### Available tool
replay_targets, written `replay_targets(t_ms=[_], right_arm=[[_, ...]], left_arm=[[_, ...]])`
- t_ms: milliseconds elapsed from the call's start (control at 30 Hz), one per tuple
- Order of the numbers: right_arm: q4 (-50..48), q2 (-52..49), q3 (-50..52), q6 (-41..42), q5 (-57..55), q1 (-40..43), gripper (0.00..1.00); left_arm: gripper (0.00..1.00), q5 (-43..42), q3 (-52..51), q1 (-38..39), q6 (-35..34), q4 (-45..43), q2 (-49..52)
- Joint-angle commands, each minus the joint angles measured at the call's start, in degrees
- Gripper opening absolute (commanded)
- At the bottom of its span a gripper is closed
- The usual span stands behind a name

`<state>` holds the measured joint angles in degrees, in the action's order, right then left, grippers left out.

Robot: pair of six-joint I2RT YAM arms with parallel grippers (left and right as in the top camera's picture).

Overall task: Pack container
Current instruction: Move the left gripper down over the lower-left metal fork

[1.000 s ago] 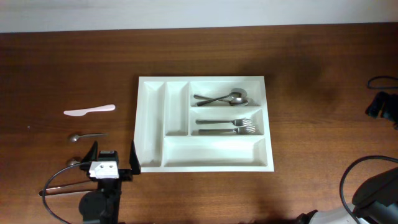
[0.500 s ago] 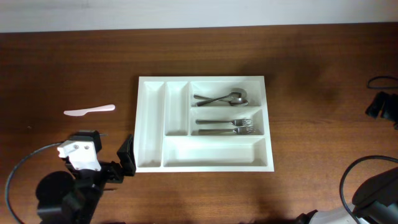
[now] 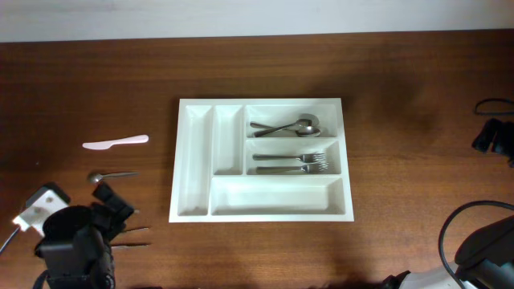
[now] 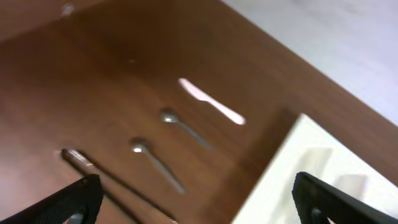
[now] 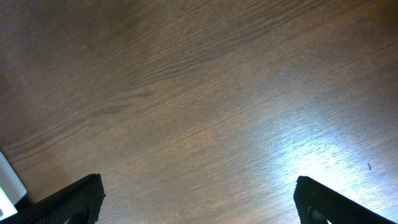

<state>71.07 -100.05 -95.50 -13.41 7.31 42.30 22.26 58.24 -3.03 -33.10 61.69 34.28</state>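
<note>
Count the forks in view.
2. Both in the container's middle right compartment: the upper fork, the lower fork beside it. The left arm covers some table; more may hide.

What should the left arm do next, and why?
Probably lower the left gripper onto the nearer spoon: its jaws stand open and empty, that spoon lies loose on the table just ahead, and the container already holds spoons in one compartment.

L arm (image 3: 71, 247) raised at near-left corner, wrist pitched fwd. L end effector (image 4: 198, 200) fingers (image 4: 74, 198) spread wide. R arm (image 3: 482, 245) at near-right edge; R end effector (image 5: 198, 200) likewise spread, facing down.
</note>
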Motion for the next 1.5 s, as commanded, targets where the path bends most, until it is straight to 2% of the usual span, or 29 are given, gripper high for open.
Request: replay_targets(t_ms=[0,33,100,133,167,367,467,633,767,833,967,1000,1133,1300,1467], right_arm=[[-0.02,-0.57,0.09,0.63,-0.31,0.11,0.99],[-0.02,-0.57,0.09,0.63,-0.31,0.11,0.99],[-0.02,-0.57,0.09,0.63,-0.31,0.11,0.99],[-0.02,-0.57,0.09,0.63,-0.28,0.11,0.99],[-0.02,-0.57,0.09,0.63,-0.31,0.11,0.99],[-0.02,-0.57,0.09,0.63,-0.31,0.11,0.99],[-0.02,-0.57,0.09,0.63,-0.31,0.11,0.99],[-0.02,-0.57,0.09,0.63,-0.31,0.11,0.99],[-0.02,-0.57,0.09,0.63,-0.31,0.11,0.99],[-0.02,-0.57,0.09,0.63,-0.31,0.11,0.99],[-0.02,-0.57,0.09,0.63,-0.28,0.11,0.99],[-0.02,-0.57,0.09,0.63,-0.31,0.11,0.99],[-0.02,-0.57,0.09,0.63,-0.31,0.11,0.99],[-0.02,-0.57,0.09,0.63,-0.31,0.11,0.99],[-0.02,-0.57,0.09,0.63,-0.31,0.11,0.99]], left_arm=[[0.99,13.31,0.85,-1.51,-14.71,6.4,1.81],[0.99,14.05,1.01,-2.75,-23.21,10.38,2.84],[0.99,13.22,1.07,-5.51,-35.78,16.9,5.25],[0.99,12.41,1.07,-6.97,-39.41,19.28,6.75],[0.99,12.07,1.07,-8.24,-39.89,20.09,8.26],[0.99,12.98,1.09,-10.62,-38.4,18.91,15.52],[0.99,8.55,1.09,-12.46,-36.0,17.51,19.17],[0.99,-1.44,1.03,-21.86,-35.89,18.01,25.33],[0.99,-2.97,-1.14,-27.85,-32.76,17.75,26.73],[0.99,-4.0,-3.48,-30.1,-29.38,14.93,26.62],[0.99,-12.83,-8.07,-35.19,-15.69,4.39,27.45],[0.99,-13.51,-8.81,-36.06,-14.69,2.91,27.71],[0.99,-13.27,-11.45,-38.73,-14.78,-0.66,29.31],[0.99,-13.49,-13.88,-38.95,-14.78,-0.15,30.77],[0.99,-13.51,-14.64,-39.15,-15.58,-3.96,36.76]])
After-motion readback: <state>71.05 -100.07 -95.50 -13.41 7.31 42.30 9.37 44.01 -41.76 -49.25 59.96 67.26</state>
